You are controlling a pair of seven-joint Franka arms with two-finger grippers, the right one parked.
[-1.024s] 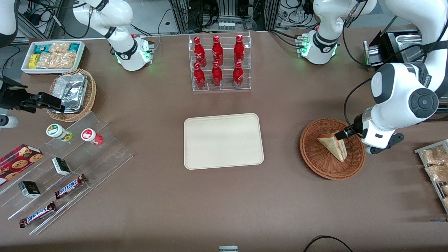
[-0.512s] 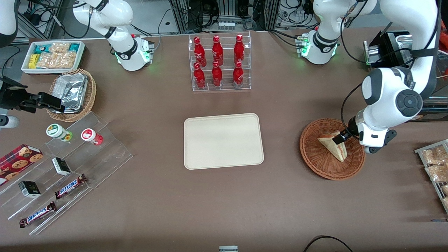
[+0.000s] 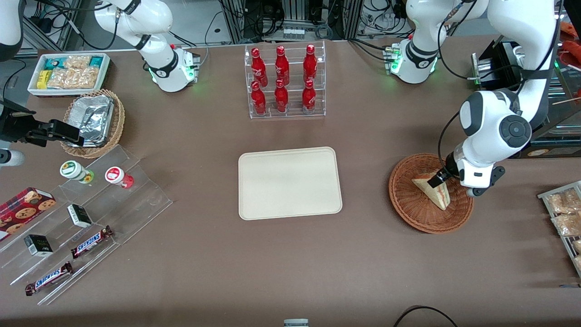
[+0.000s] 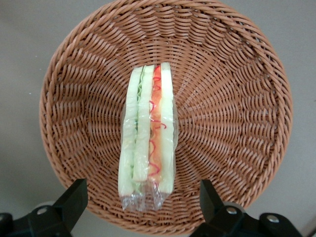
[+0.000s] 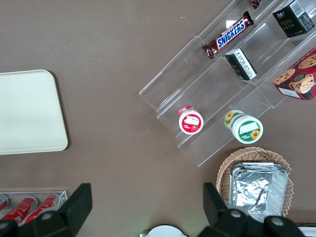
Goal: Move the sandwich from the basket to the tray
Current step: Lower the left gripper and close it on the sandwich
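The sandwich (image 3: pixel 434 192), a plastic-wrapped wedge of pale bread with red, orange and green filling, lies in the round reddish-brown basket (image 3: pixel 411 213). The wrist view shows the sandwich (image 4: pixel 148 133) on edge across the basket (image 4: pixel 232 98) floor. My left gripper (image 3: pixel 438 178) hangs over the sandwich's wide end. It is open, with one black finger (image 4: pixel 74 197) on each side of the wrapper's tail and nothing touching the fingers. The cream tray (image 3: pixel 289 182) lies bare at the table's middle, toward the parked arm's end from the basket.
A clear rack of red bottles (image 3: pixel 283 81) stands farther from the front camera than the tray. A metal rack of snack packets (image 3: pixel 565 213) sits near the basket at the working arm's end. Acrylic steps with snacks (image 3: pixel 81 213) and a tan foil basket (image 3: pixel 93 120) lie at the parked arm's end.
The left arm has come down lower over the basket. The gripper stays over the sandwich's wide end. The sandwich has not moved.
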